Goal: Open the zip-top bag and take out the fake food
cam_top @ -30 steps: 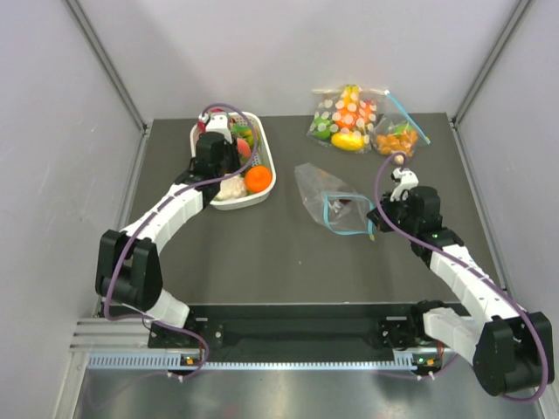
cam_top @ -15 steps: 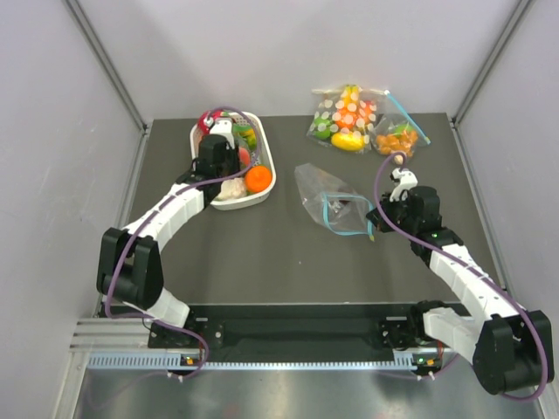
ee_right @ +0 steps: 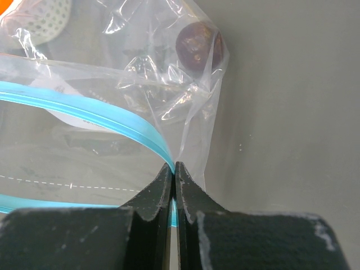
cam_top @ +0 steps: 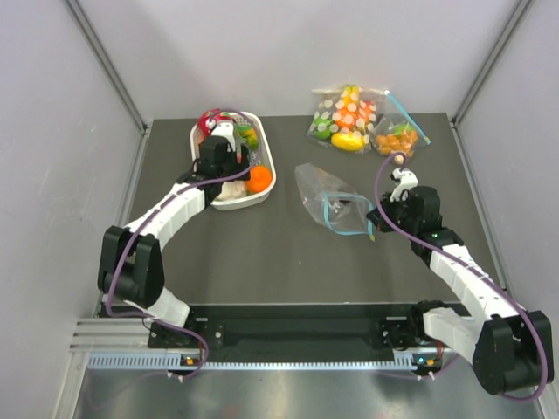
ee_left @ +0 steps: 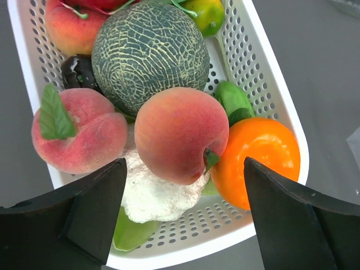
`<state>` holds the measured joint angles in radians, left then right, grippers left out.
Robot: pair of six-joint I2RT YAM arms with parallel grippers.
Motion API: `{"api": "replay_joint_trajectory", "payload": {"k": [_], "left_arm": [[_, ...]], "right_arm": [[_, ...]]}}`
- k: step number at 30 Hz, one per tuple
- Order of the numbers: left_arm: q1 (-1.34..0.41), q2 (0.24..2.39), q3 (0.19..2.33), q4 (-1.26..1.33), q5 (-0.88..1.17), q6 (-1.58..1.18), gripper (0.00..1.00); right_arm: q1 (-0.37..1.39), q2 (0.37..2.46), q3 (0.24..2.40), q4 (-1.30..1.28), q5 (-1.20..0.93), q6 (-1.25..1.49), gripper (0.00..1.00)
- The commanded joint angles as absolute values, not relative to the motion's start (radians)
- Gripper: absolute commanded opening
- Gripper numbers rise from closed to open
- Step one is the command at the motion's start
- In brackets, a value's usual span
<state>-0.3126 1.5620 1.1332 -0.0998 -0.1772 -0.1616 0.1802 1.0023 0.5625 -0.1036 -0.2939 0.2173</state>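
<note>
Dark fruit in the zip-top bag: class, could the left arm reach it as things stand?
Probably yes: the left gripper hangs open over the basket, bare table lies between, and the right gripper pins the zip-top bag.

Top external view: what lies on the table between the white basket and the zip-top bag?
Nothing but bare dark table lies between the white basket and the zip-top bag; the top external view shows that stretch plainly.
</note>
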Motion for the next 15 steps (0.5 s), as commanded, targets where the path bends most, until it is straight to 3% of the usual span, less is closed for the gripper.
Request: {"api": "replay_joint_trajectory", "payload": {"k": [1, 6, 11, 15], "left_arm": [[-0.324, 1.47, 1.141, -0.078, -0.207, -0.143, 0.89], [-0.394, 1.376, 1.157, -0.074, -0.267, -0.095, 0.9], [-0.624, 1.319, 1.175, -0.072, -0.328, -0.058, 0.9], [-0.784, 1.331, 1.169, -0.069, -0.256, -0.144, 0.9]], "right_arm": [[0.167, 0.979, 0.569, -0.072, -0.308, 0.209, 0.0], [0.166, 0.974, 0.584, -0.069, -0.324, 0.207, 0.0], [0.167, 0.957, 0.6, -0.071, -0.324, 0.216, 0.0], [0.166, 0.959, 0.624, -0.071, -0.328, 0.219, 0.0]]}}
